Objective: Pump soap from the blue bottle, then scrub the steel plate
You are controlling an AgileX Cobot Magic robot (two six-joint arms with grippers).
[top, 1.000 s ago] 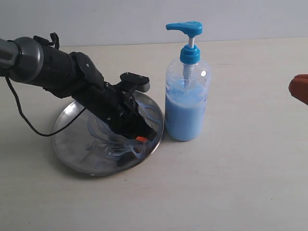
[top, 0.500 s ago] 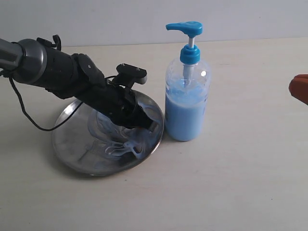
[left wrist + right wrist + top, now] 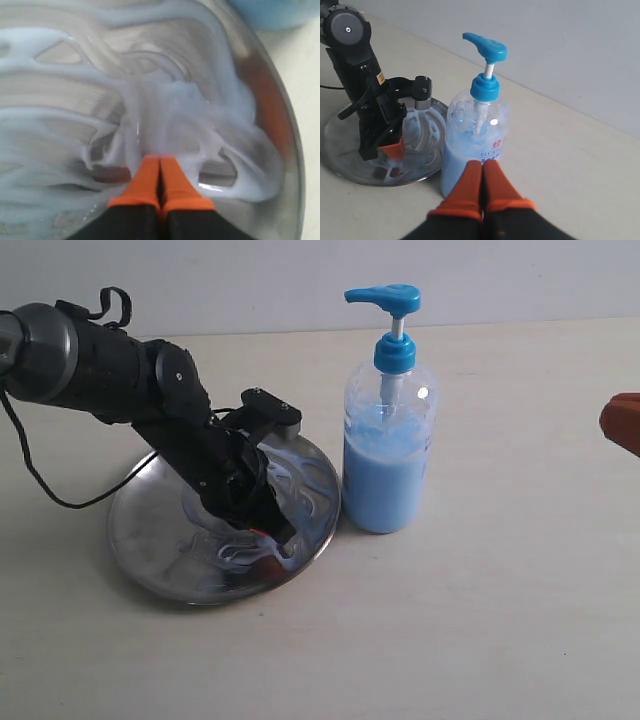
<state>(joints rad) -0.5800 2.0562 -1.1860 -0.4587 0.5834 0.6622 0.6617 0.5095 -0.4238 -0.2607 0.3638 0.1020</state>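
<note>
L end effector [image 3: 268, 537] shifted; label [image 3: 492, 145] illegible.

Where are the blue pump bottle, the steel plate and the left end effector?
Blue pump bottle [image 3: 388, 480]: exterior view, liquid-filled body.
Steel plate [image 3: 140, 525]: exterior view, bare left part.
Left end effector [image 3: 160, 165]: left wrist view, between orange fingertips.
</note>
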